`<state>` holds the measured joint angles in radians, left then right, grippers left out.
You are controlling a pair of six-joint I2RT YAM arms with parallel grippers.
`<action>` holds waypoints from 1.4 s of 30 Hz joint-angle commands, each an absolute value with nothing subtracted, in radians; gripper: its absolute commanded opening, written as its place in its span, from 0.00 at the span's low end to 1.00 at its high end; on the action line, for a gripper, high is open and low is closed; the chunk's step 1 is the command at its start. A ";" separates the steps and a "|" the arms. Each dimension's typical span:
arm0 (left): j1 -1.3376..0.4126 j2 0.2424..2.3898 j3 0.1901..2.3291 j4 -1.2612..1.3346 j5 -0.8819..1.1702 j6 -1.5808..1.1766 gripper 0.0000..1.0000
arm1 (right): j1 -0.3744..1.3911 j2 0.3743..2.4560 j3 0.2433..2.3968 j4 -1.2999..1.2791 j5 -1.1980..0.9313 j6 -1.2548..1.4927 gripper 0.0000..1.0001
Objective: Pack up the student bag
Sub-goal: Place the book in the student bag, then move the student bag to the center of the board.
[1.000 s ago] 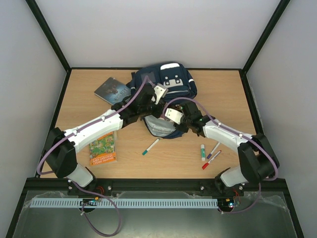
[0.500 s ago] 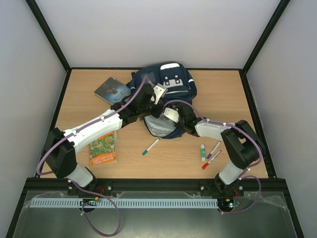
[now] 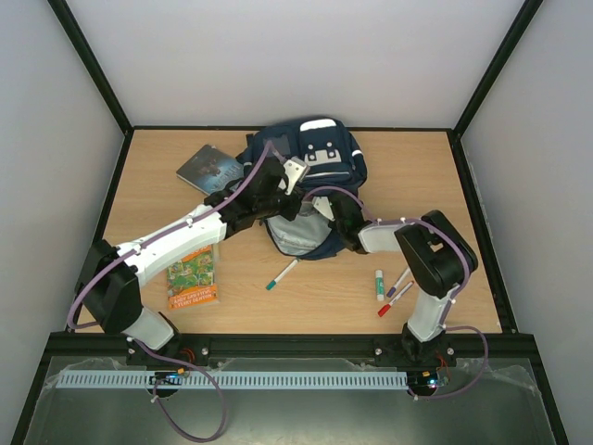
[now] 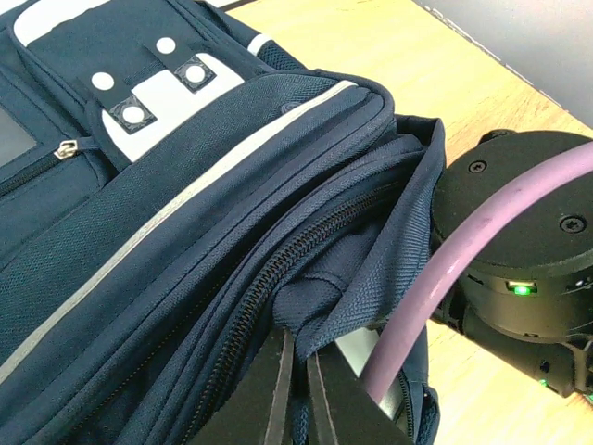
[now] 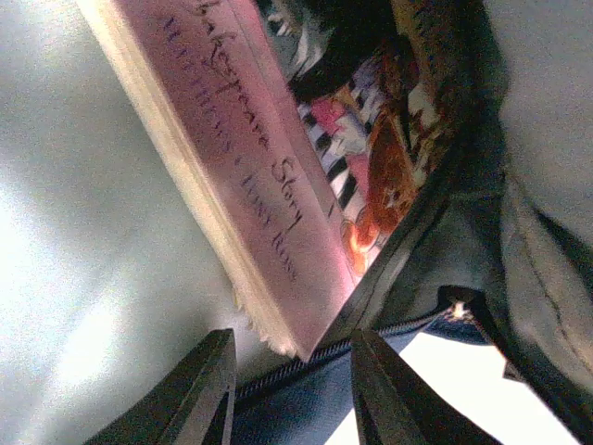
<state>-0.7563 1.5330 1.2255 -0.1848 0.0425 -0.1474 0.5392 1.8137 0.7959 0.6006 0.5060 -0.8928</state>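
One book (image 5: 278, 176) now sits inside the bag (image 3: 326, 153), far-centre on the table (image 3: 445, 185) — your right gripper (image 5: 292, 338) has gone deeper, jaws apart at its corner; your left gripper (image 4: 296, 350) stays pinched on the rim — packing's under way.

The left arm (image 3: 176, 234) stretches diagonally forward and inward, and the left claw (image 4: 298, 341) is pinched tight on a fold of the student bag (image 4: 139, 232). The right arm (image 3: 428, 255) is folded sharply at the elbow with its forearm reaching inward, and the jaws of the right claw (image 5: 292, 343) stand parted.
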 commanded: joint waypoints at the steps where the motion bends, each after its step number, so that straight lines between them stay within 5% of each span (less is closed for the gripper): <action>1: -0.761 1.490 1.229 -0.131 0.063 -0.167 0.06 | 0.530 1.702 0.821 0.377 0.416 -0.807 0.37; 17: -0.749 1.452 1.174 -0.214 -0.050 -0.259 0.75 | 0.534 1.338 0.683 -0.158 0.021 -0.712 0.41; 26: -0.456 1.472 1.001 -0.164 -0.023 -0.587 0.80 | 0.534 1.074 0.712 -0.440 -0.278 -0.586 0.44; 32: -0.337 1.635 1.024 -0.045 0.090 -0.724 0.84 | 0.532 1.040 0.759 -0.374 -0.383 -0.362 0.50; 42: -0.351 1.949 1.271 -0.027 0.139 -0.701 0.78 | 0.532 1.006 0.688 -0.244 -0.181 -0.269 0.56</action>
<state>-0.3370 1.8793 1.1858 -0.0658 0.1028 -0.6975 0.5339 1.0416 0.7200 -0.2787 -0.2520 -0.3248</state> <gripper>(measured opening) 0.790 0.551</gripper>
